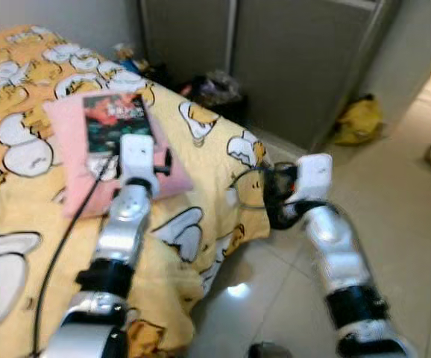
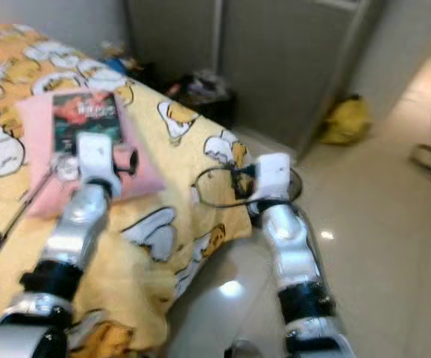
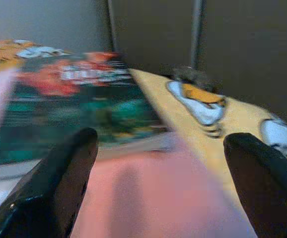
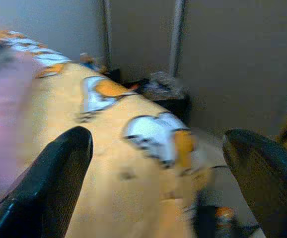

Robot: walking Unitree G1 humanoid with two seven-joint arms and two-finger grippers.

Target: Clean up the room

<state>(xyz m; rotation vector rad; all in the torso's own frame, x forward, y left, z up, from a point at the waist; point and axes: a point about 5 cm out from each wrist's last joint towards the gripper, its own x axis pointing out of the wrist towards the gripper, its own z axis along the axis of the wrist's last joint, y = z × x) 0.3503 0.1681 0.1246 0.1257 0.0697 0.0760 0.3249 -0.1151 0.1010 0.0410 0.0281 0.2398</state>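
A bed with a yellow cover (image 1: 200,186) printed with white and orange cartoon figures lies under the left arm. On it rests a pink pillow (image 1: 70,160), and a book (image 1: 115,123) with a dark green and red cover lies flat on this pillow. The left gripper (image 3: 158,163) hovers above the pillow with its fingers (image 3: 59,173) spread wide apart, holding nothing; the book is just ahead of it. The right gripper (image 4: 156,168) is over the corner of the bed, its fingers also wide apart and empty. Beyond it, by the grey wardrobe (image 1: 290,52), stands a black basket (image 1: 219,93), and a yellow bag (image 1: 359,119) lies on the floor.
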